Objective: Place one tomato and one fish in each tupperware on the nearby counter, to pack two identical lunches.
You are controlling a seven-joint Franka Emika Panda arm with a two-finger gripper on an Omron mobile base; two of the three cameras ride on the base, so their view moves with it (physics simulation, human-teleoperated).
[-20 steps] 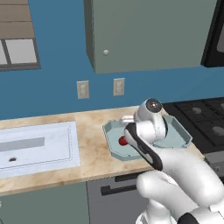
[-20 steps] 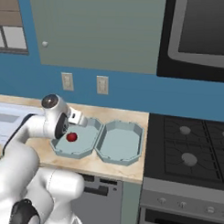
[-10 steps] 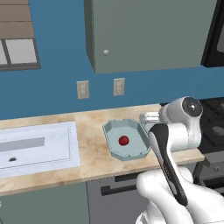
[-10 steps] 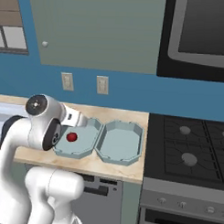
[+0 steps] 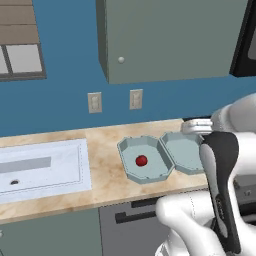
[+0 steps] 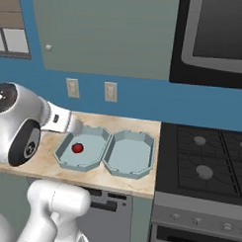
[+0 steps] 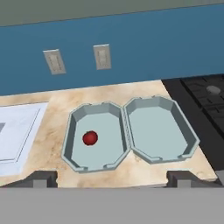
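Two pale teal-grey tupperware sit side by side on the beige counter (image 5: 102, 145). A red tomato (image 7: 90, 138) (image 5: 141, 160) (image 6: 77, 148) lies in the left tupperware (image 7: 107, 127) (image 5: 152, 150) (image 6: 92, 156). Nothing is in the right tupperware (image 7: 157, 131) (image 5: 182, 150) (image 6: 126, 155). My gripper (image 7: 111, 179) hovers above and in front of the pair, open, with nothing between its fingertips (image 7: 41, 178). In the right base view my hand (image 6: 63, 123) is just left of the left tupperware. The fish is out of view.
A white sink (image 5: 45, 165) (image 7: 13, 131) is set into the counter to the left. The black gas stove (image 6: 206, 155) (image 7: 205, 100) borders the right tupperware. Wall outlets (image 7: 101, 57) and a cabinet (image 5: 170, 40) are behind, and a microwave (image 6: 215, 37) hangs over the stove.
My arm has drawn up and back from the left tupperware, uncovering both containers. The tomato stays in the left one. The gripper stays open.
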